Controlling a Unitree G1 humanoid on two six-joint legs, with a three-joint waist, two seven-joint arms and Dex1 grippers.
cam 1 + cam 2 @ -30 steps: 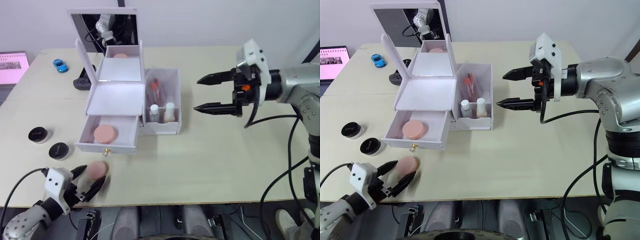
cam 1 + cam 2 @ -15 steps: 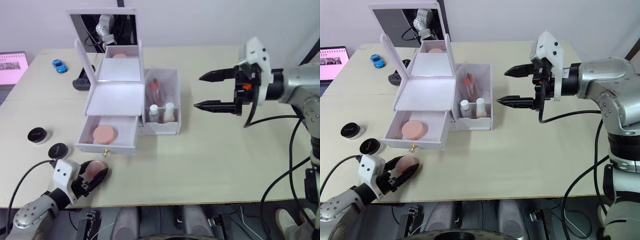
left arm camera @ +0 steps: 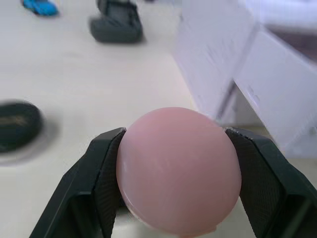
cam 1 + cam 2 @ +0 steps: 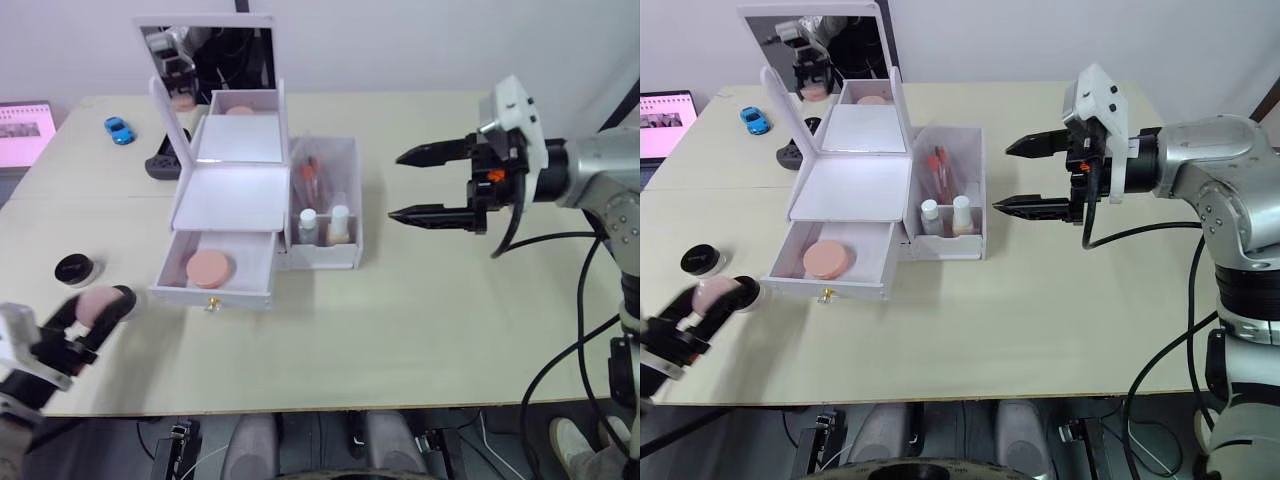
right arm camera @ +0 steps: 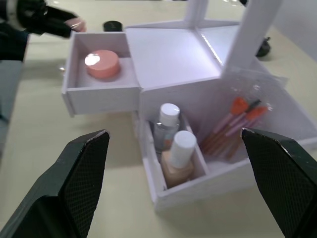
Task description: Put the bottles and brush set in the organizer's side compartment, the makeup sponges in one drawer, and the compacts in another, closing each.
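A blue toy car [image 4: 120, 131] and a black game controller [image 4: 166, 160] sit on the bench [image 4: 420, 320]; a laptop [image 4: 25, 132] lies at its far left edge.

You see even, bright light with soft shadows; the left gripper [image 4: 95, 315] is motion-blurred at lower left, and the organizer [image 5: 168, 94] lid shows glare.

A pale beige table [image 4: 420, 330] stands against a plain white wall [image 4: 400, 45] — evenly lit, seemingly indoors.

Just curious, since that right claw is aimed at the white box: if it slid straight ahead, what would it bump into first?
Probably the organizer's side compartment, near the two bottles. The open right gripper points straight at it; the gripper is well above the table.
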